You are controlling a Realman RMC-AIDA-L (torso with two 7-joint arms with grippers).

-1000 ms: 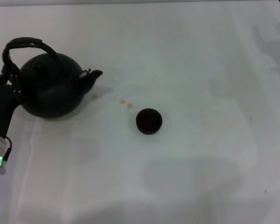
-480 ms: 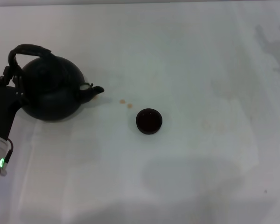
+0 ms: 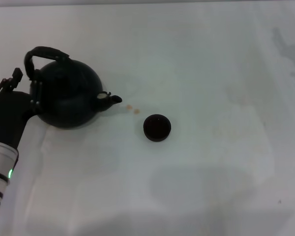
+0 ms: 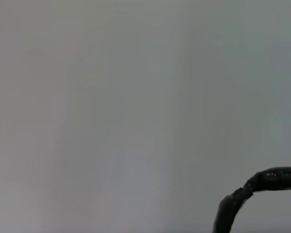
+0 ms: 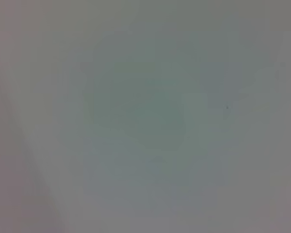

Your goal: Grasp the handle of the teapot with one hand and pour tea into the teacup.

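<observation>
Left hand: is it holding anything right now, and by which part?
The left hand holds nothing; its fingers are opening and have let go of the lower left side of the teapot's arched handle where that meets the pot. The teacup stands untouched.

No readable text, labels or numbers anywhere, as far as the dark teapot [image 3: 69, 98] surface shows.
</observation>
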